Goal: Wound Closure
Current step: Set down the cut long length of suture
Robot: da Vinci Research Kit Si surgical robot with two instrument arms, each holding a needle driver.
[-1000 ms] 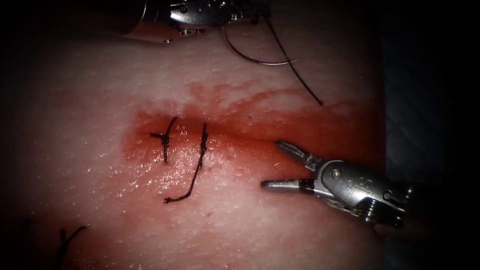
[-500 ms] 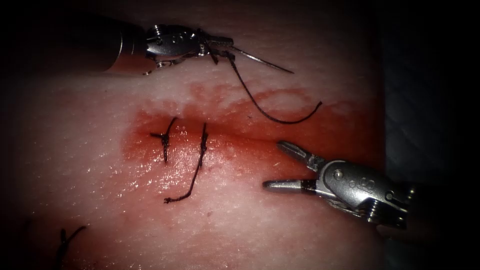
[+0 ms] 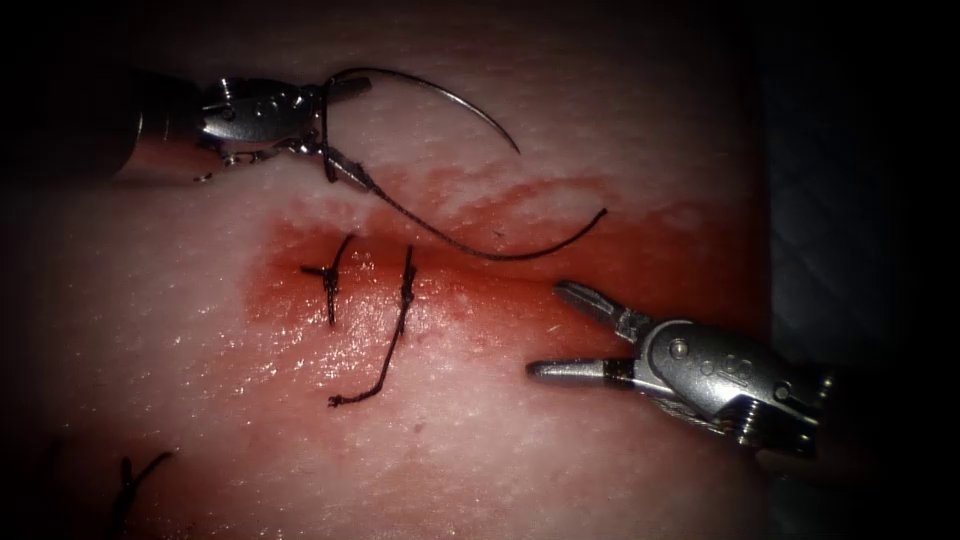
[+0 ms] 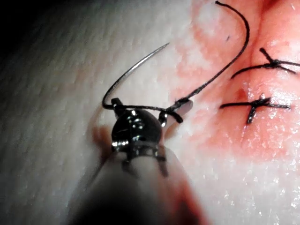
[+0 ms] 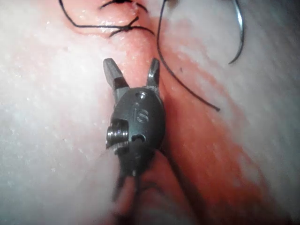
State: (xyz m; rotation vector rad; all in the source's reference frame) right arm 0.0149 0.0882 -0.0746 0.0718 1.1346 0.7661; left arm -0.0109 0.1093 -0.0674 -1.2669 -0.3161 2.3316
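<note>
My left tool (image 3: 345, 128) hovers over the pale tissue (image 3: 560, 460) above the left end of the cut (image 3: 520, 272), its jaws spread open. The curved needle (image 3: 440, 93) lies across those open jaws by its back end, arching right with its tip free above the tissue; it also appears in the left wrist view (image 4: 131, 72). From the needle's back end the dark thread (image 3: 470, 248) trails right to a loose end. My right tool (image 3: 545, 330) sits just below the cut's right part, jaws open and holding nothing (image 5: 132, 70).
Two tied stitches (image 3: 330, 280) (image 3: 405, 290) cross the cut's left part, the second with a long tail (image 3: 375, 375). Red fluid (image 3: 650, 265) stains the tissue around the cut. A cut end of thread (image 3: 135, 480) lies at the lower left.
My left tool came down and to the left and its jaws opened. The needle swung round to arch right, and the thread's tail dropped onto the tissue. The right tool stayed put.
</note>
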